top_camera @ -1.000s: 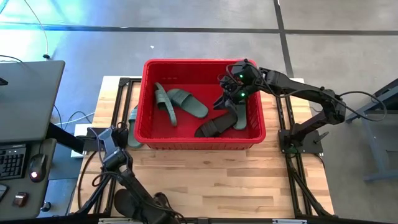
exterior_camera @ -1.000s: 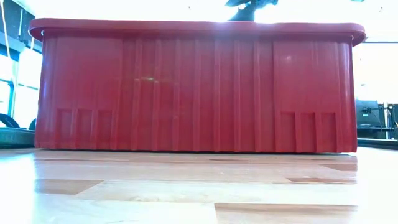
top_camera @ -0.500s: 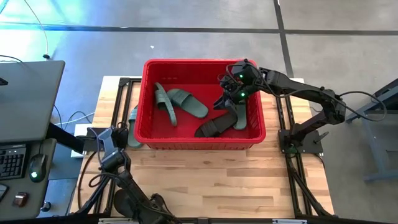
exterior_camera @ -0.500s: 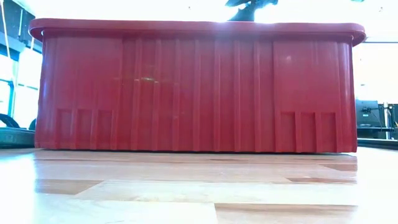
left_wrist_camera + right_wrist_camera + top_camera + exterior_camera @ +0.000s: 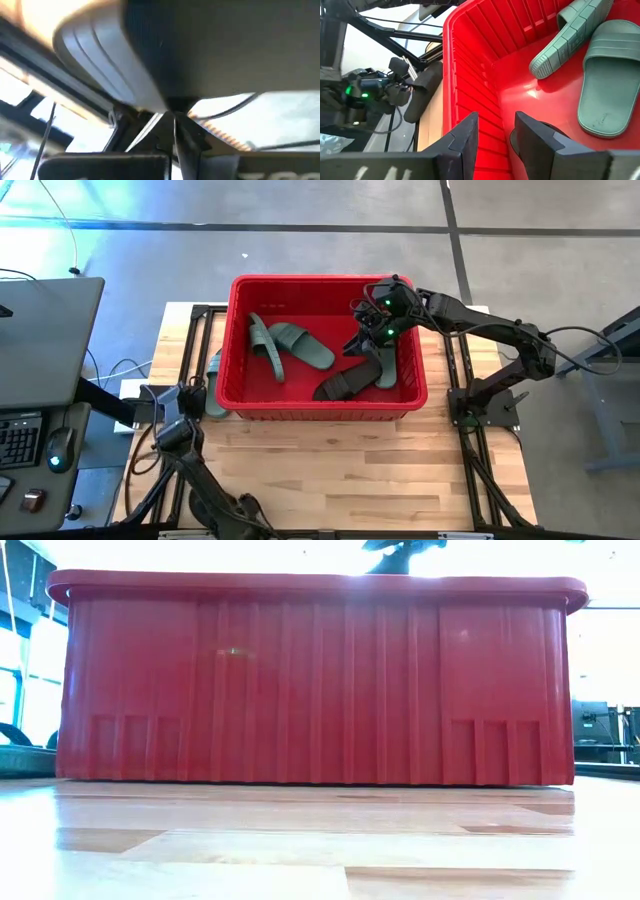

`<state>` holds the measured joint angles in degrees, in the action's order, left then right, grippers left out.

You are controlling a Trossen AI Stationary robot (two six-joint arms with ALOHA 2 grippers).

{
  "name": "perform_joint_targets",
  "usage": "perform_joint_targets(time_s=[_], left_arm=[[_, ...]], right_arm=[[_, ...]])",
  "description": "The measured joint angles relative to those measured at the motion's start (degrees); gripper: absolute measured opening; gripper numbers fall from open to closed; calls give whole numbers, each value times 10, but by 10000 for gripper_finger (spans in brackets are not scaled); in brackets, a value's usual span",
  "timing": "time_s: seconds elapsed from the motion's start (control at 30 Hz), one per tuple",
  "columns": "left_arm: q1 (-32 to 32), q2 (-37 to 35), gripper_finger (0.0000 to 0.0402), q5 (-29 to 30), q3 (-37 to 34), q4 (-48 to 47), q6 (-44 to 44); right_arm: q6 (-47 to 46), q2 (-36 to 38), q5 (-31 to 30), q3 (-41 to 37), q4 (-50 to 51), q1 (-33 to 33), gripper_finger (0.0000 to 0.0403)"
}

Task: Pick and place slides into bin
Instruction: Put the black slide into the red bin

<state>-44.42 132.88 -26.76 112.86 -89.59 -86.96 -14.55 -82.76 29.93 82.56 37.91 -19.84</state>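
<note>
On the wooden table (image 5: pixel 330 470), the bin (image 5: pixel 240 330) holds 4 slides. The left gripper (image 5: pixel 197 395), clamped on a green slide (image 5: pixel 214 385) outside the bin (grip looks shallow), could drop it. The right gripper (image 5: pixel 372 330) hangs half-parted above the bin.

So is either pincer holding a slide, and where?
Right pincer: nothing, open above the bin. Left pincer is shut near the table's front edge; grip unclear.

Robot lab (concrete floor (image 5: pixel 300 240), framed workbench (image 5: pixel 330 470))
</note>
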Motion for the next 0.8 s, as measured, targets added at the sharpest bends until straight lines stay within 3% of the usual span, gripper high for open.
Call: perform_joint_targets(time_s=[0.27,0.6,0.8], left_arm=[[36,-40,1,155,55,-2,8],[26,-36,5,119,56,-3,97],[18,-37,61,113,56,14,124]], right_arm=[[-11,0,-15,0,0,0,119],[4,0,-30,0,3,6,119],[28,0,-30,0,5,28,119]])
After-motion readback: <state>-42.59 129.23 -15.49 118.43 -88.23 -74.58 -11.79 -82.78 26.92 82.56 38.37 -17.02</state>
